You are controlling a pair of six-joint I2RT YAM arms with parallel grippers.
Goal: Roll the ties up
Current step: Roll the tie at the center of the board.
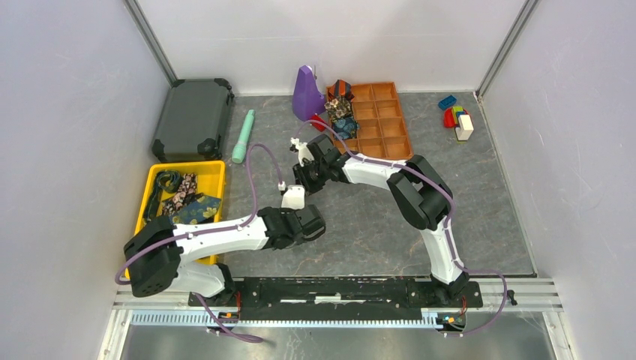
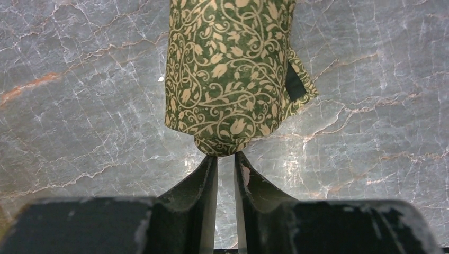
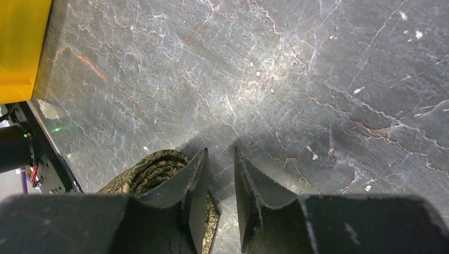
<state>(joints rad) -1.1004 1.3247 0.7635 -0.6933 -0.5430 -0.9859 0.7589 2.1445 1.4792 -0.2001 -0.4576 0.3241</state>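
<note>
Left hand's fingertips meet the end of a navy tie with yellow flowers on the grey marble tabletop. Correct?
No. The tie at the fingertips of the left hand is olive green with a gold vine pattern, not navy with yellow flowers; the left wrist view shows it. It does lie on the grey marble tabletop.

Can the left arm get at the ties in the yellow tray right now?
Probably not yet: the tray lies open beside it, ties uncovered, but the left gripper is pinched on the olive tie.
</note>
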